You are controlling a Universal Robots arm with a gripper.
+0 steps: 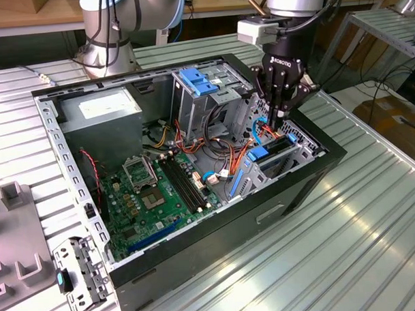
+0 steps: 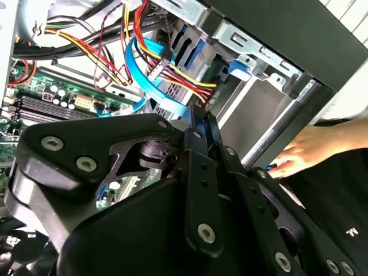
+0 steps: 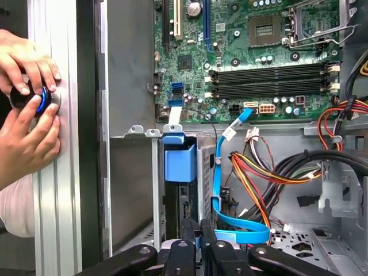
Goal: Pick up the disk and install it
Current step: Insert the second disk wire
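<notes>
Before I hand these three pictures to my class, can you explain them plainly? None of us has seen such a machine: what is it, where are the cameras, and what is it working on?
The machine is a robot arm ending in a black gripper. The exterior view looks at the whole scene from a camera off the arm. Both wrist views come from cameras riding on the arm, so the gripper's own black parts fill their foreground.

On the ribbed metal table lies an open computer case with its green circuit board exposed. The gripper reaches down into the drive bay at the exterior view's right, where the disk with its blue rails sits in its slot among orange and blue cables. Its fingers look closed together there.

In the first wrist view, a person's hands work a round control on the table beside the case.
</notes>
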